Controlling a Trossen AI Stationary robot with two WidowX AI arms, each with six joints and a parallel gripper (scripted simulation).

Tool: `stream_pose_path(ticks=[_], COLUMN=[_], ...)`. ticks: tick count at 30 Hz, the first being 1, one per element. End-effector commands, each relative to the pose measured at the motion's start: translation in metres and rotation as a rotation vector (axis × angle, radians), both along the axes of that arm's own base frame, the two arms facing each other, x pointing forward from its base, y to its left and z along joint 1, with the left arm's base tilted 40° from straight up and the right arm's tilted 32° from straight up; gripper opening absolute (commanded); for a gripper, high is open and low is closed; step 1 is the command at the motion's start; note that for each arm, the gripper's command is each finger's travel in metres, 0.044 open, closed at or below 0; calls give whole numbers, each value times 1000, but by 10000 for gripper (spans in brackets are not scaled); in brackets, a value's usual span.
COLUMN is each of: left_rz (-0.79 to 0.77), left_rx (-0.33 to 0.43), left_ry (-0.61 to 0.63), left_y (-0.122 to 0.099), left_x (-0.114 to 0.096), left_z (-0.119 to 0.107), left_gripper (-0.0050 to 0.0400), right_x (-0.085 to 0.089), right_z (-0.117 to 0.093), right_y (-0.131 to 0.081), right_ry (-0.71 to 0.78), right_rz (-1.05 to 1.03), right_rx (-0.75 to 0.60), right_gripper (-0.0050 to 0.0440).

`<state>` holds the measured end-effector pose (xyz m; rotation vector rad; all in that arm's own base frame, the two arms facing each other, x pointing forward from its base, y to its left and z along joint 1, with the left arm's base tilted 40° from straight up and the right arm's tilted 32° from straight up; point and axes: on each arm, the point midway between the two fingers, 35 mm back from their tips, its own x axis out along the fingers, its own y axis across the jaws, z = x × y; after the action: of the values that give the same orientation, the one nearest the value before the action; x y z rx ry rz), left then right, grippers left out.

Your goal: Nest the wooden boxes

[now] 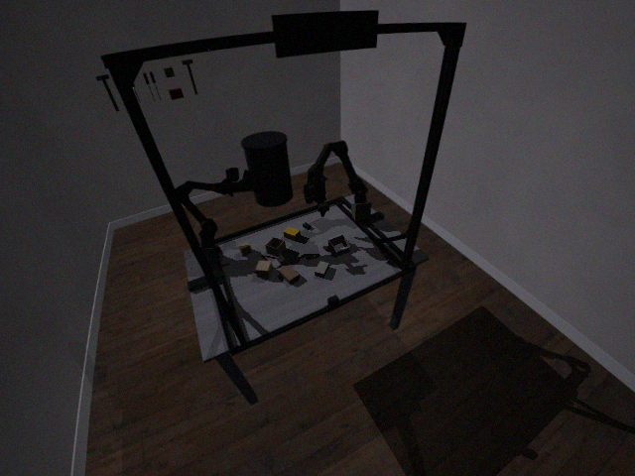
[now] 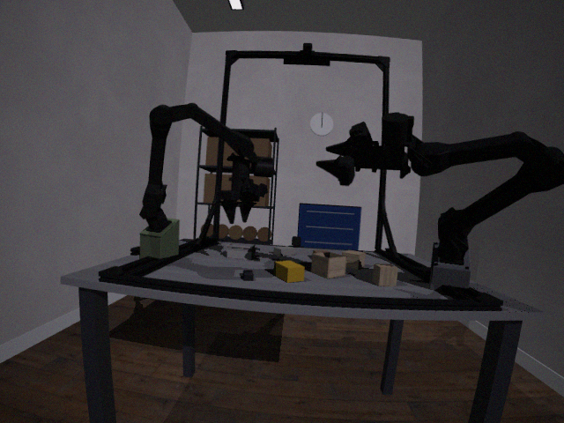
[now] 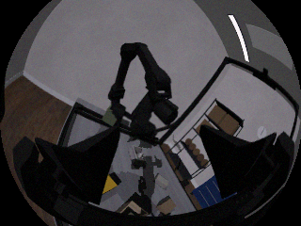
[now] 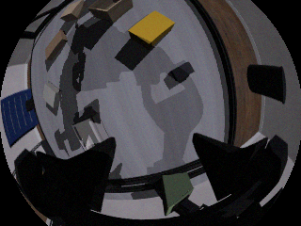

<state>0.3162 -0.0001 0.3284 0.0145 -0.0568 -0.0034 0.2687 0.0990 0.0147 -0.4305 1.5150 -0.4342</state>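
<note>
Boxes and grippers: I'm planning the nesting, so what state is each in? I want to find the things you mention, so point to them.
Left gripper [image 1: 251, 178] [image 2: 322, 155] [image 3: 160, 127]: open
Right gripper [image 1: 322, 211] [image 2: 239, 221] [image 4: 154, 137]: open
Tan box [image 1: 272, 250] [image 2: 321, 265] [image 4: 112, 12]: open side up
Gray box [image 1: 335, 250] [image 4: 83, 129]: open side up
Yellow block [image 1: 292, 232] [image 2: 289, 270] [image 3: 109, 184] [image 4: 151, 28]: no mouth in sight
Brown block [image 1: 290, 273] [image 4: 55, 44]: mouth, if any, not visible

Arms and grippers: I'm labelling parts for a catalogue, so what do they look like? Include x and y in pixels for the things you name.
Both arms are matte black with chunky rounded joints. The left gripper [image 2: 321, 155] [image 3: 161, 130] and right gripper [image 2: 238, 221] [image 4: 154, 139] are black too, with tapering, pointed fingers.
</note>
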Motion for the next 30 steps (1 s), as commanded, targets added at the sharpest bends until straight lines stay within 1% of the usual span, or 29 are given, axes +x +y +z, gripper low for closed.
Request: stream_pose_path(ticks=[1,6,9,11,13,14,16,18,22,25,28,30], left_rz=[3,1,-4,-13,-13,-19,-39,-70,-171,-284,-426,-426], left_rx=[-14,17,69,121,121,154,230,321,543,731,924,924], left_ry=[8,50,119,187,187,227,318,421,652,829,994,994], left_y=[0,-2,-6,-9,-9,-12,-18,-25,-41,-54,-65,-65], left_x=[0,6,16,25,25,30,40,49,61,62,56,56], left_z=[-6,-14,-29,-43,-43,-52,-73,-98,-156,-204,-249,-249], left_gripper=[400,400,400,400,400,400,400,400,400,400,400,400], right_x=[1,1,1,1,1,1,1,1,1,1,1,1], right_z=[0,0,0,0,0,0,0,0,0,0,0,0], right_y=[0,0,0,0,0,0,0,0,0,0,0,0], right_ry=[12,12,12,12,12,12,12,12,12,12,12,12], right_rz=[-1,-1,-1,-1,-1,-1,-1,-1,-1,-1,-1,-1], right_rx=[-2,-2,-2,-2,-2,-2,-2,-2,-2,-2,-2,-2], right_gripper=[400,400,400,400,400,400,400,400,400,400,400,400])
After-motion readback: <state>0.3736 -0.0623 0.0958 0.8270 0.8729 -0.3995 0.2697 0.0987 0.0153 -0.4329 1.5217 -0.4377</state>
